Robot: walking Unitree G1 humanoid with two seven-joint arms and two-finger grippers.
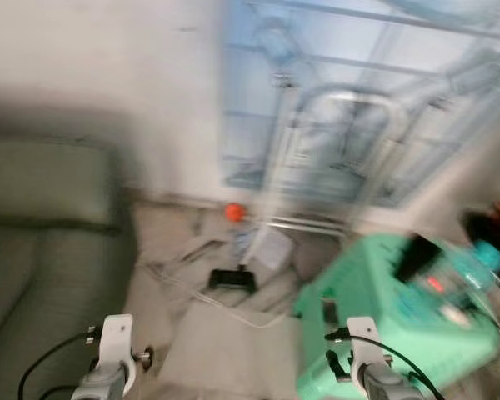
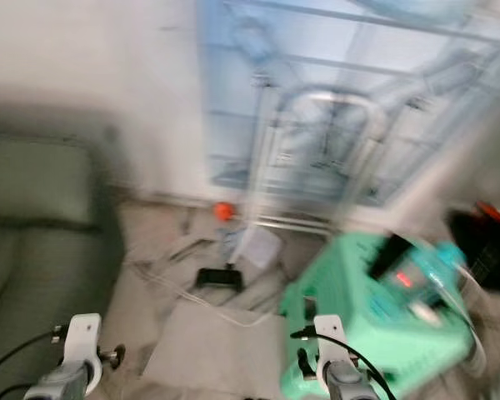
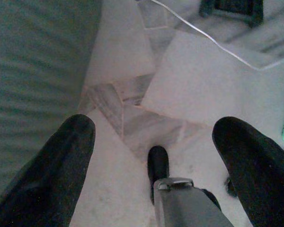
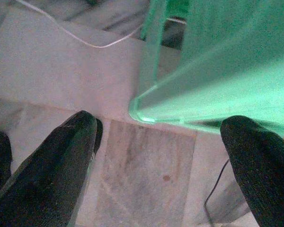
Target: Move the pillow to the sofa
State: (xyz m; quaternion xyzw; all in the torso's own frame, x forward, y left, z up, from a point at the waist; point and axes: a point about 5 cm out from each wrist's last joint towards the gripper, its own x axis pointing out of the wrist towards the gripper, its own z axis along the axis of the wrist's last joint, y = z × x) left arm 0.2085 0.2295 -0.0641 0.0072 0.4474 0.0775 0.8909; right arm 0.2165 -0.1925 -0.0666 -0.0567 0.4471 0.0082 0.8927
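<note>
Walking blurs both eye views. Each end effector hangs low with fingers spread wide, left [image 3: 154, 156] and right [image 4: 156, 165], holding nothing, ready to grasp. Sofa [image 1: 42, 250] sits at nine o'clock; I can't make out any pillow.

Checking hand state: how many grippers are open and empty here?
2: left gripper open over the floor beside the sofa; right gripper open by the green table.
</note>
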